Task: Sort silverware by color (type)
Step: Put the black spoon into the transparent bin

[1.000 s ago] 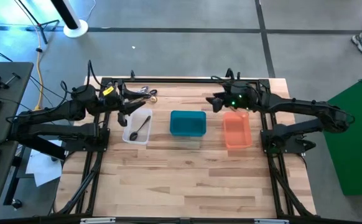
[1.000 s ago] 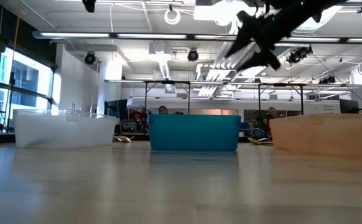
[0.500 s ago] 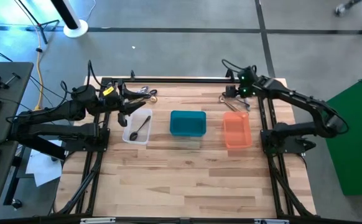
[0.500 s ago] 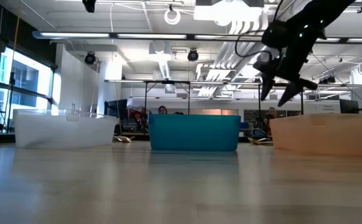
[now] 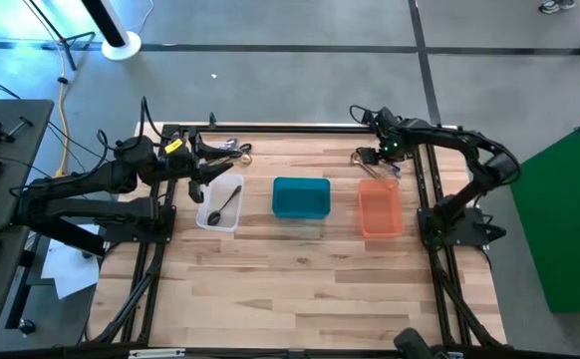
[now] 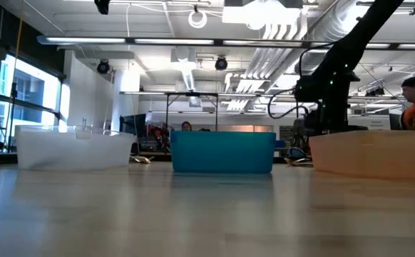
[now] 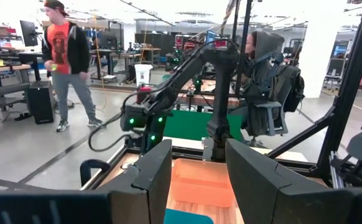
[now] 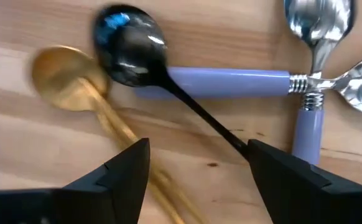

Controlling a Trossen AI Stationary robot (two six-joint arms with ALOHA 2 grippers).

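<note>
Silverware [image 8: 187, 93] lay on the wooden surface [image 5: 300, 269] at upper right of the high view, directly beneath the right gripper [image 8: 196, 165], jaws apart, one fingertip over the black spoon's [image 8: 131, 46] diagonal handle; left gripper [image 5: 198, 160] waited, jaws apart.

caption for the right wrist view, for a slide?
Open right gripper hovering over a black spoon, gold spoon and lavender-handled utensils on the wooden table.
</note>
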